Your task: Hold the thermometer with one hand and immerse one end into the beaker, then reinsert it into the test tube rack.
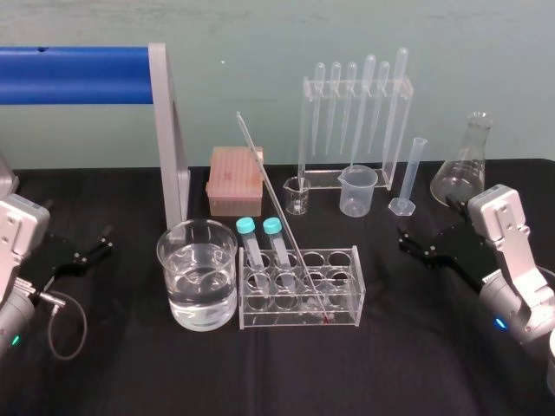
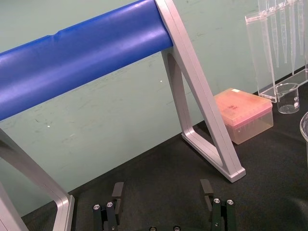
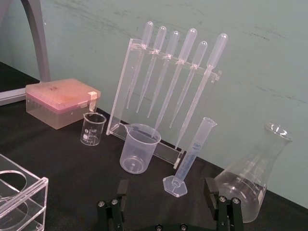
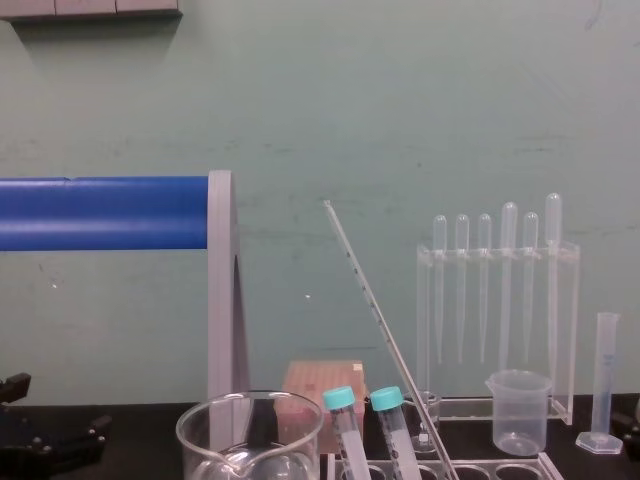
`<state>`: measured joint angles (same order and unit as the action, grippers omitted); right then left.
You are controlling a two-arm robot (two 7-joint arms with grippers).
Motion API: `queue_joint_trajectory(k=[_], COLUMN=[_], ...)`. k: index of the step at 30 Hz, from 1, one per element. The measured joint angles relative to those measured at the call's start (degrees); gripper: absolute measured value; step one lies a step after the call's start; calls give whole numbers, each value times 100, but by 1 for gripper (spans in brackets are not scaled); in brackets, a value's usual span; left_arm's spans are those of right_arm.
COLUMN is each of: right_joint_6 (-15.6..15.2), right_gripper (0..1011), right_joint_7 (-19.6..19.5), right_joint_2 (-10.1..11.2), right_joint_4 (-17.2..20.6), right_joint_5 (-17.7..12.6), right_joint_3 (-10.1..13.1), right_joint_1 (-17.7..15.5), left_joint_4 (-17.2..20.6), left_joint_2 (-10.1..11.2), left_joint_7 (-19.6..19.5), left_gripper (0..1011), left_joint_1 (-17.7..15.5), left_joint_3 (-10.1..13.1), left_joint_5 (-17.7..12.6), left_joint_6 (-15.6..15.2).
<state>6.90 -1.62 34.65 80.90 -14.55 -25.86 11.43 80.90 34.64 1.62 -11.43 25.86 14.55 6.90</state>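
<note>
The thermometer [image 1: 279, 211], a long thin glass rod, leans in the test tube rack [image 1: 347, 299] with its top tilted to the back left; in the chest view the thermometer [image 4: 385, 330] rises well above the tubes. Two teal-capped tubes [image 1: 258, 247] stand in the rack's left holes. The wide glass beaker [image 1: 198, 277], part full of clear liquid, sits just left of the rack. My left gripper [image 1: 91, 247] rests open at the far left, its fingers [image 2: 118, 190] spread over bare cloth. My right gripper [image 1: 418, 247] is open to the right of the rack, holding nothing; its fingers [image 3: 210, 186] stand wide apart.
A blue-barred metal frame [image 1: 169, 130] stands behind the beaker. At the back are a pink tip box [image 1: 234, 179], a small glass beaker [image 1: 297, 196], a plastic beaker [image 1: 357, 191], a pipette stand [image 1: 355, 121], a graduated cylinder [image 1: 409, 178] and a conical flask [image 1: 464, 169].
</note>
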Motion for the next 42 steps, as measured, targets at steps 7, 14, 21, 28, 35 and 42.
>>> queue_joint_trajectory(k=[7, 14, 21, 28, 35, 42], right_joint_6=[0, 0, 0, 0, 0, 0], right_gripper=[1000, 1000, 1000, 1000, 1000, 1000], right_joint_7=[0, 0, 0, 0, 0, 0], right_joint_2=[0, 0, 0, 0, 0, 0], right_joint_4=[0, 0, 0, 0, 0, 0], right_joint_5=[0, 0, 0, 0, 0, 0], right_joint_3=[0, 0, 0, 0, 0, 0], right_joint_1=[0, 0, 0, 0, 0, 0], left_joint_4=[0, 0, 0, 0, 0, 0], left_joint_2=[0, 0, 0, 0, 0, 0], left_joint_7=[0, 0, 0, 0, 0, 0], left_gripper=[1008, 1008, 1008, 1008, 1008, 1008], left_joint_1=[0, 0, 0, 0, 0, 0], left_joint_3=[0, 0, 0, 0, 0, 1], left_joint_5=[0, 0, 0, 0, 0, 0], left_joint_6=[0, 0, 0, 0, 0, 0])
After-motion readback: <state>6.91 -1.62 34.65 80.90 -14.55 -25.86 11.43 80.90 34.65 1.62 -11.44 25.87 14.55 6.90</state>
